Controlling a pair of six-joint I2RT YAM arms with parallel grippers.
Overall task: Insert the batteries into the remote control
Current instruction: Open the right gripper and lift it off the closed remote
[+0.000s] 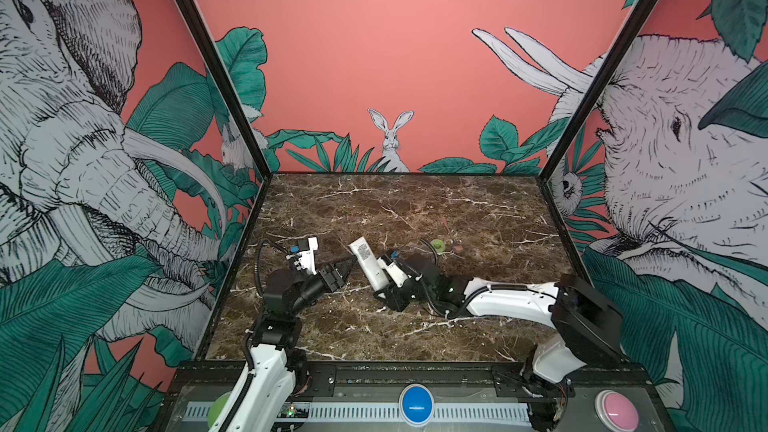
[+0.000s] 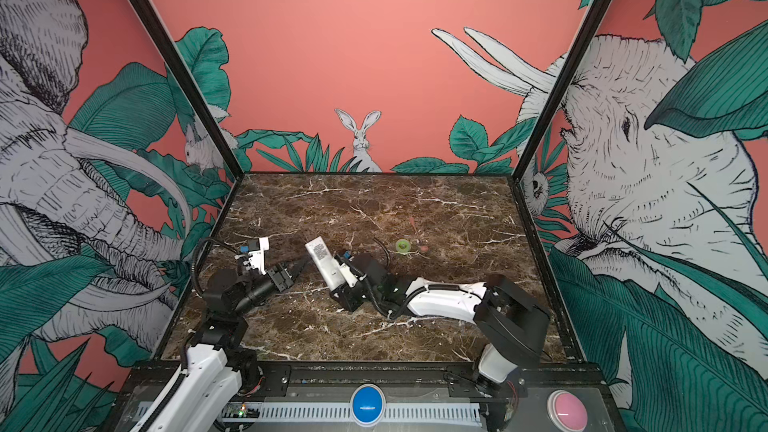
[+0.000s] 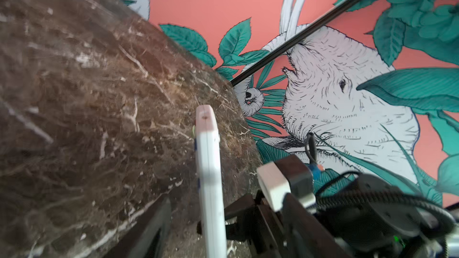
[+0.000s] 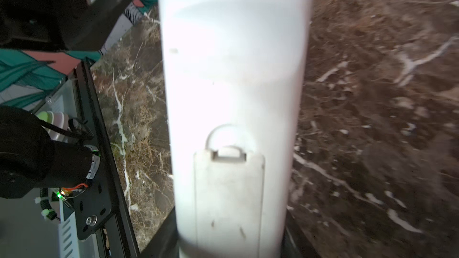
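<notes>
Holding remote control (image 1: 368, 261): right tool (image 1: 380, 284) | left tool (image 1: 349, 264): spread wide beside it | green roll (image 1: 437, 245): beyond, apart

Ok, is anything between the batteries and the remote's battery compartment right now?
Yes: the battery cover sits closed and latched on the back of the remote control, shutting off the compartment. Nothing else visible blocks it.

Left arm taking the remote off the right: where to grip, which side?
Probably the free upper half of the remote control, edge-on from the left: the right gripper clamps its lower end, and the battery cover there must stay clear.
</notes>
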